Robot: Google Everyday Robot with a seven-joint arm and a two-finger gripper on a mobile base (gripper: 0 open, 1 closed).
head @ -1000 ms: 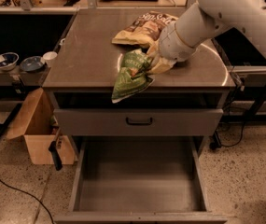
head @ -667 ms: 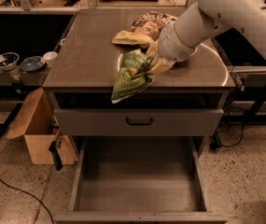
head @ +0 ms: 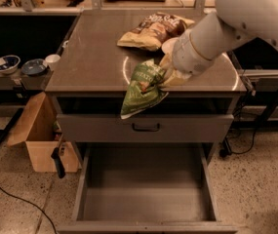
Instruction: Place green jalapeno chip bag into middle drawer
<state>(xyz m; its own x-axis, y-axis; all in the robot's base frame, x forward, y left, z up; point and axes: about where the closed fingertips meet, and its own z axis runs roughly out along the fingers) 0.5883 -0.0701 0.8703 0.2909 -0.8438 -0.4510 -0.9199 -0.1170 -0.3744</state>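
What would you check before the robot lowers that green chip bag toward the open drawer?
1. Bag held: the gripper is shut on the green jalapeno chip bag, which hangs from it. Ok.
2. Middle drawer pulled open: ok.
3. Nothing lying on the drawer's floor: ok.
4. Bag inside the drawer: it hangs at the front edge of the tabletop, above the drawer. Not ok.
5. Brown chip bag left out of the grip, further back on the tabletop: ok.
6. Grip firm enough for the descent: cannot tell.

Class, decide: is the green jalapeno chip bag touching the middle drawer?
Apart. The camera view shows the green jalapeno chip bag hanging from the end effector at the front edge of the countertop, above the middle drawer.
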